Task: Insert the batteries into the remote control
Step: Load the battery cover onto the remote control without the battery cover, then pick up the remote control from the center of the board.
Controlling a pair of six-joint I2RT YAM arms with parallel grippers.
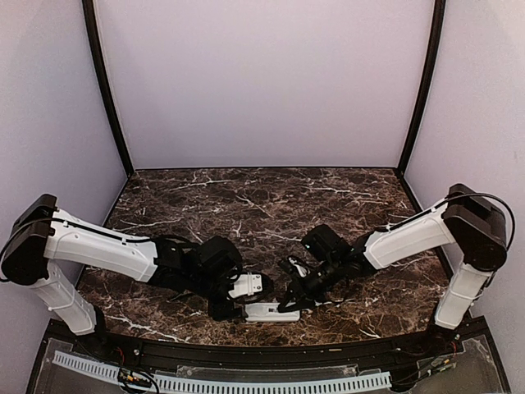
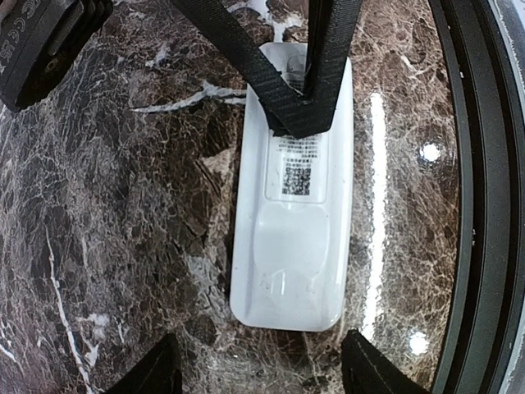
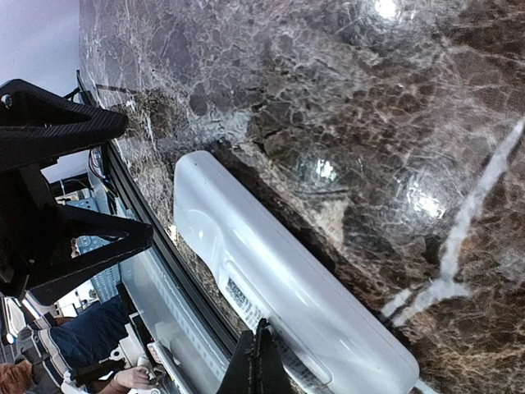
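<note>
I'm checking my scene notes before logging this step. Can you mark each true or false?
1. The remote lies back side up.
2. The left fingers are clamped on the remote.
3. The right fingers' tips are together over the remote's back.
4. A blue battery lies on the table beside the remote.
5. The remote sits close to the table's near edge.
1. True: the remote shows its plain back with a printed label.
2. False: the left fingers are spread wide, clear of the remote's end.
3. True: the right fingers meet at a point just beyond the label.
4. False: no battery shows in any view.
5. True: it lies by the front rim of the table.
</note>
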